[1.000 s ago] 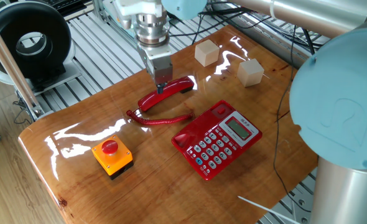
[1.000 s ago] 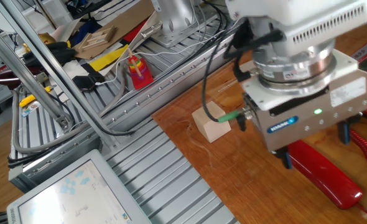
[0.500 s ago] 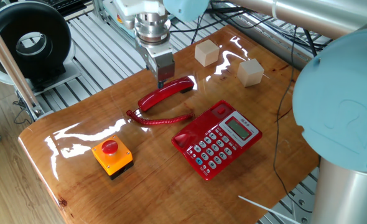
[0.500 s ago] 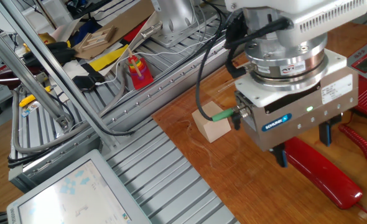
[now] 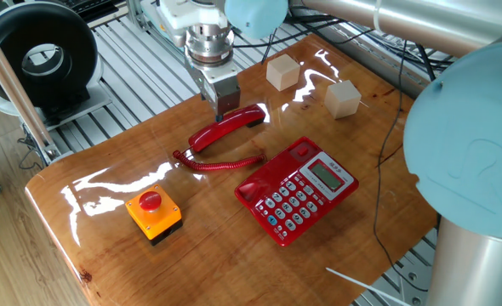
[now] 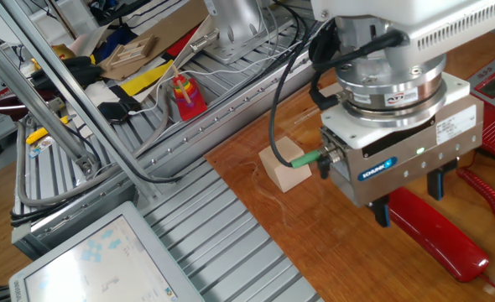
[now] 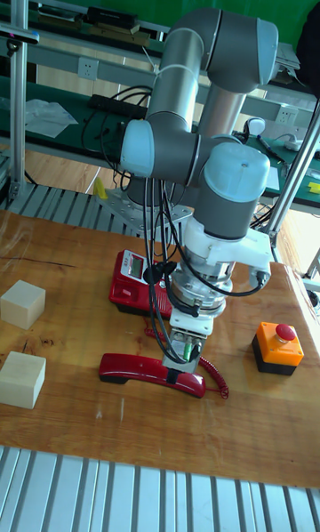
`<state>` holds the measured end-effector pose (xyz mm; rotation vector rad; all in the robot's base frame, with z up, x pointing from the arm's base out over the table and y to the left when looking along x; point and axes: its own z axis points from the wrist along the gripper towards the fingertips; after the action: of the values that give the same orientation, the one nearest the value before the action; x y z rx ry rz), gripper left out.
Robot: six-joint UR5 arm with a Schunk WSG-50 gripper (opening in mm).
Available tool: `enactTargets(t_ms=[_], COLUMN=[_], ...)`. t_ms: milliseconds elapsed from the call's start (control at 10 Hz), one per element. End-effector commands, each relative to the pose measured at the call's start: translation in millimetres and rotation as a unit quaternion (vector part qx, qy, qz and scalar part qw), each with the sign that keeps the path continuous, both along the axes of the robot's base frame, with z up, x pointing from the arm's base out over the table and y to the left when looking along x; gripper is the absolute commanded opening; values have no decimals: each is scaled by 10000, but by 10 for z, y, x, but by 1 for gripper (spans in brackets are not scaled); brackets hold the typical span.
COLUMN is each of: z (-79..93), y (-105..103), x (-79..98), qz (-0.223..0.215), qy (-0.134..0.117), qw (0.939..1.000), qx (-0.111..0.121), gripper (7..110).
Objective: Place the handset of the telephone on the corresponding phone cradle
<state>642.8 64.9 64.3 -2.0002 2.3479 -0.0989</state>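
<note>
The handset point(image 5: 226, 127) is a long, slightly curved bar of glossy red plastic with rounded ends, lying flat on the varnished, reflective wooden worktop point(image 5: 106, 212), its tightly coiled red cord point(image 5: 219, 163) trailing toward the telephone point(image 5: 297, 189). The telephone is a roughly square red plastic body with pale grey keys and a small grey-green display, sitting apart from the handset; its phone cradle point(image 5: 272, 169), the long recessed strip along the edge nearest the cord, lies bare. The gripper point(image 6: 409, 198), a boxy metal-grey unit with a blue label whose writing is too small to read, hangs directly above the handset's middle. Its dark fingers point(image 6: 382, 211) are spread open, and the far one does not touch the plastic, but whether the near one does cannot be told. Two pale, plain wooden cubes point(image 5: 282, 71) stand near the far edge of the worktop, and an orange box point(image 5: 153, 216) with a round red button sits near the front left corner.
</note>
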Motion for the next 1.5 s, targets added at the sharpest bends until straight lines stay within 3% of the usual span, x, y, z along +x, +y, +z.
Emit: enactTargets(t_ms=[0,300,500,600,800,900,1000,1300,1400], z=[9,21,18,6,-6,-5,-5,15,19], y=[-42,132,137,103,119,70,20,-295,-330], x=[66,150,123,36,-209,-316,-323,-320,-309], qz=[193,239,156,-9,-959,-1132,-1107,-657,-514], qy=[-132,-308,-253,-74,425,628,633,592,576], qw=[9997,9989,9992,9997,9940,9914,9918,9945,9950], qx=[-82,261,280,231,300,185,84,-555,-628], gripper=[66,66,66,66,66,44,44,44,44])
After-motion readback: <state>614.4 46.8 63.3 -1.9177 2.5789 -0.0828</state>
